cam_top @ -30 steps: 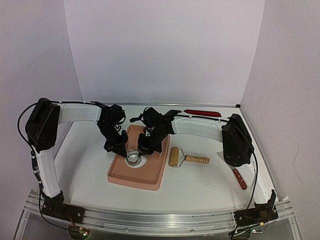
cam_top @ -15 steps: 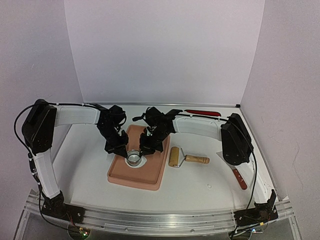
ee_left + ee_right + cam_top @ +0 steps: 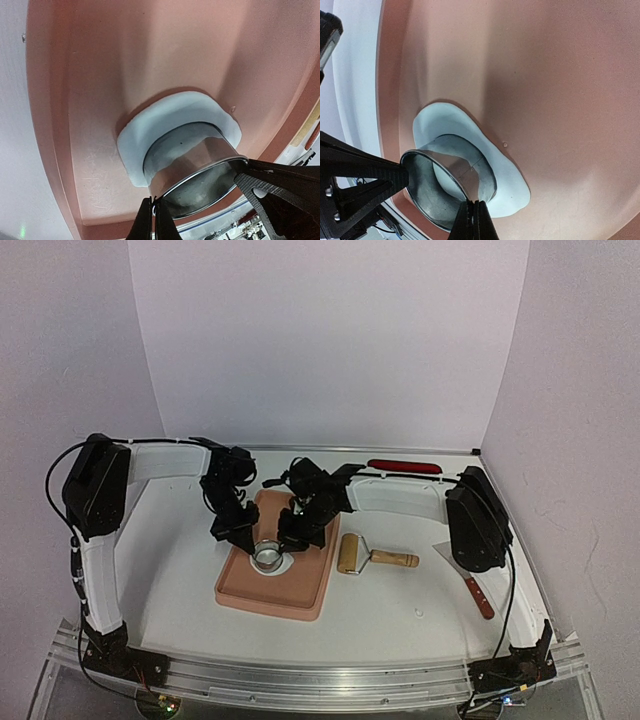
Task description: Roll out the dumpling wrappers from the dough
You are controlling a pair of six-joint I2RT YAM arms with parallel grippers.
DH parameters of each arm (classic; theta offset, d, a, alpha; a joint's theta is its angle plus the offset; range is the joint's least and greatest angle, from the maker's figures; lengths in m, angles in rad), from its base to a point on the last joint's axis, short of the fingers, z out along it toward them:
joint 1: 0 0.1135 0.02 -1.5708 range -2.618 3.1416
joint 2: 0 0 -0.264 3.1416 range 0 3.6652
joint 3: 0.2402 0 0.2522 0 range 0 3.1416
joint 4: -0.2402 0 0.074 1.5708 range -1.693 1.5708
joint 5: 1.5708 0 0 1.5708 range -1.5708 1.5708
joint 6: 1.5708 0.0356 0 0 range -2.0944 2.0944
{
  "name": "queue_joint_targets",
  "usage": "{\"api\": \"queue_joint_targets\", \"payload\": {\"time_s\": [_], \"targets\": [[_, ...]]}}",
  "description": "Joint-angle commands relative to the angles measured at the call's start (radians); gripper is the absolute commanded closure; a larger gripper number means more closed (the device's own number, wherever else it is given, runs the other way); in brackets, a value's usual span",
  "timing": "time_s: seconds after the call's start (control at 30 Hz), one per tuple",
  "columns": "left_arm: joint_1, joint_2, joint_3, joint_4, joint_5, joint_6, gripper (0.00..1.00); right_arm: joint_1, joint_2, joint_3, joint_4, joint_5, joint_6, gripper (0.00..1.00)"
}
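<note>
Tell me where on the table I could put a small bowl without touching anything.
Bare table lies left of the tray, and more near the front edge, before the rolling pin and knife. The tray's near end is free. Around the ring it is crowded: the left fingers and right fingers meet there.

The ring (image 3: 196,156) is smooth, shiny metal. The dough (image 3: 142,131) looks soft and matt. The pink tray (image 3: 100,65) is smooth, faintly glossy. The roller (image 3: 374,558) is wood.

Dough (image 3: 131,150) — thin white sheet, flat under ring (image 3: 200,155)
</note>
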Motion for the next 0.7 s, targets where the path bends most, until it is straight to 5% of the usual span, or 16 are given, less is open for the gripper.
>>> {"api": "queue_joint_targets", "payload": {"time_s": [0.0, 0.33, 0.67], "targets": [[0.026, 0.104, 0.058, 0.073, -0.077, 0.026, 1.00, 0.097, 0.007, -0.028, -0.048, -0.054, 0.064, 1.00], [0.029, 0.154, 0.125, 0.063, -0.061, 0.036, 1.00, 0.115, 0.003, -0.061, -0.048, -0.044, 0.069, 1.00], [0.005, 0.057, -0.096, 0.143, -0.039, -0.019, 1.00, 0.041, 0.050, 0.037, -0.083, -0.012, 0.020, 1.00]]}}
